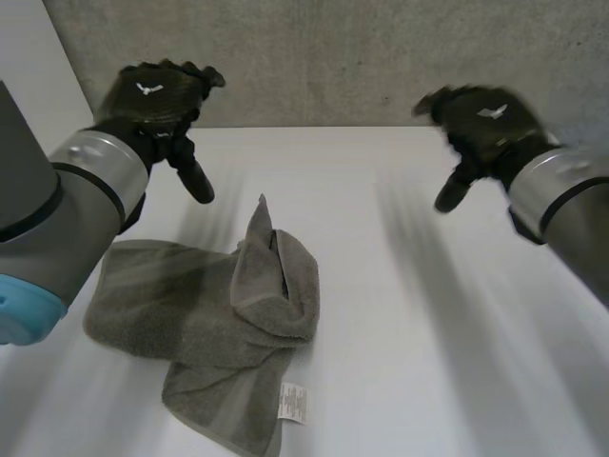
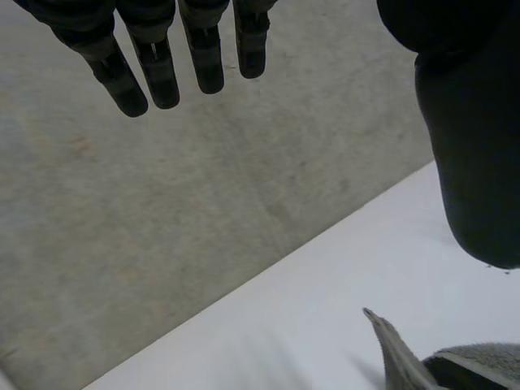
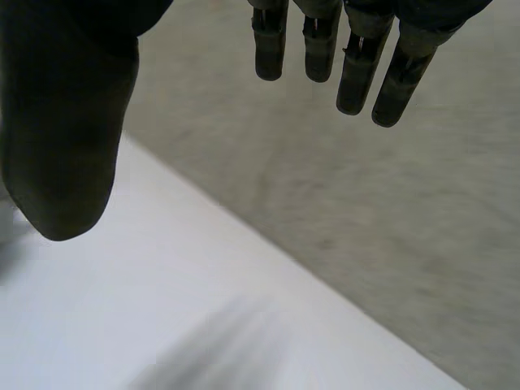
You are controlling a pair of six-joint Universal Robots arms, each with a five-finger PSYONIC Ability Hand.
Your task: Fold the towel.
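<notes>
Both the left hand (image 1: 152, 100) and right hand (image 1: 485, 124) are hovering in the upper corners, fingers apart and empty, so flattening the bunched towel (image 1: 205, 309) at lower left first is looking wisest.

The black left robot hand (image 1: 152, 95) and right robot hand (image 1: 490, 124) bear white marks, on grey arms (image 1: 67, 219) with silver cuffs.

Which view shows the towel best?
The head view: the whole crumpled grey towel lies on the table, white label included. The left wrist view catches its raised corner and a fold. The right wrist view faces table and wall.
</notes>
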